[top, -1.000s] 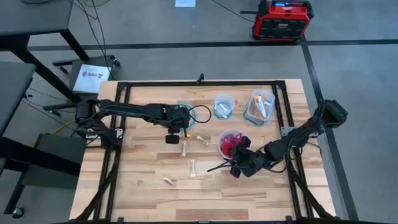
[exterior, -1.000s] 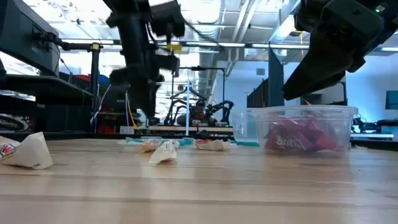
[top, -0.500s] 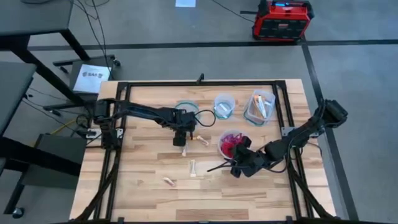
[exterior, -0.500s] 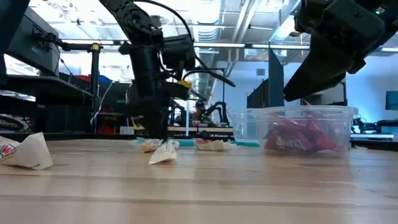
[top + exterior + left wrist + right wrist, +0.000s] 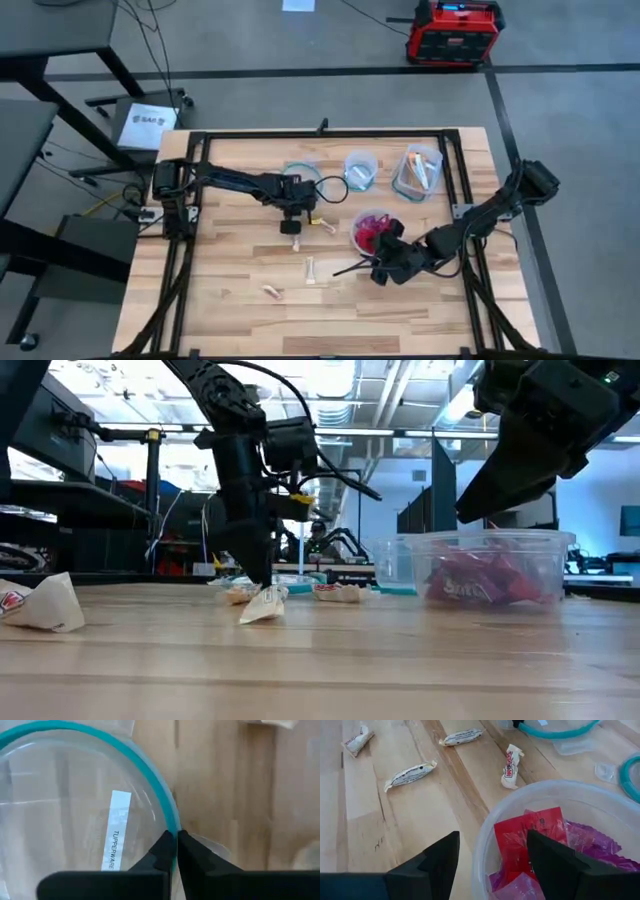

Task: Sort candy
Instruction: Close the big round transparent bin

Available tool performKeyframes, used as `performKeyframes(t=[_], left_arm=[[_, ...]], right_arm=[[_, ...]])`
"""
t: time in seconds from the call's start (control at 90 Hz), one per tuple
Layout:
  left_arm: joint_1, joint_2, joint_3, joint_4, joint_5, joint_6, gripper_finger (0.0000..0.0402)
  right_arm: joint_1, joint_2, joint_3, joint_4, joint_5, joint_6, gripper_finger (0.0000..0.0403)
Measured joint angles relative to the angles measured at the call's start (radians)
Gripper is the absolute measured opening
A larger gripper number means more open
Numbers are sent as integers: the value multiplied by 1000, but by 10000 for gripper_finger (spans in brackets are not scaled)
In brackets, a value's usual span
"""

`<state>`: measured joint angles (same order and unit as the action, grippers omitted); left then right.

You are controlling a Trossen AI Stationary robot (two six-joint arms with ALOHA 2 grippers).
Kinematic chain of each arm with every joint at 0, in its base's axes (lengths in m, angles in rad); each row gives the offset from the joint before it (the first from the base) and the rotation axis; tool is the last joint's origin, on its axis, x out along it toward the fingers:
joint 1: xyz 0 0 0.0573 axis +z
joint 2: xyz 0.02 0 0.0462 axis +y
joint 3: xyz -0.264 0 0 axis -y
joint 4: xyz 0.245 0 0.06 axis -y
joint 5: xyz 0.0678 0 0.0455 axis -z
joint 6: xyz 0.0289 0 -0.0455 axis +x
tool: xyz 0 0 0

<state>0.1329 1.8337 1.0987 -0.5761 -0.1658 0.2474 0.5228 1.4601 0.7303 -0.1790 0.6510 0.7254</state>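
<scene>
Down and inward goes the left gripper (image 5: 291, 226): a second ago it hung beside the teal-rimmed tub (image 5: 300, 175), now it sits low over the table (image 5: 220, 290) on the tub's rim, fingers pressed together. The wrist view shows the closed tips on the tub's rim. The right gripper (image 5: 382, 268) waits wide open and empty beside the tub of red packets (image 5: 372, 231).

Loose sweets lie apart on the wood: one just right of the left gripper (image 5: 326, 225), one below it (image 5: 310, 269), one nearer the front edge (image 5: 271, 292). Two more tubs (image 5: 359, 170) stand at the back, the right-hand one (image 5: 416, 172) already holding pale wrappers.

Risks now: those wrappers are thin, crinkly film with twisted ends, so a grip on a tail alone could slip out on the lift. Tips shut on the tub's clear, light plastic wall could nudge it across the smooth planks. Red and magenta packets in their clear tub look glossy and flat; the pale ones are plump in the middle.
</scene>
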Motion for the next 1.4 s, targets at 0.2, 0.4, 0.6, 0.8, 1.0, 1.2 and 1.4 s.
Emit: performKeyframes(t=[0.2, 0.4, 0.6, 0.8, 1.0, 1.2, 1.4], left_arm=[[-35, -130, 0, -52, 8, -31, 0], [-69, -275, 1, -79, 32, -63, 0], [-93, -434, 2, -54, 199, -126, 0], [-105, -563, 3, -21, 461, -198, 0], [-129, -656, 4, 24, 786, -282, 0], [-204, -674, 5, 122, 926, -338, 0], [-255, -668, 5, 149, 929, -348, 0]], right_arm=[[0, 0, 0, 7, 0, -1, 216], [-2, -1, 30, 6, 1, -58, 216], [-8, -2, 119, 9, 3, -254, 216], [-46, -2, 192, 2, 48, -554, 216], [-104, -3, 229, 6, 81, -724, 216], [-200, 0, 232, 162, -115, -801, 216], [-263, 0, 232, 370, -270, -939, 216]])
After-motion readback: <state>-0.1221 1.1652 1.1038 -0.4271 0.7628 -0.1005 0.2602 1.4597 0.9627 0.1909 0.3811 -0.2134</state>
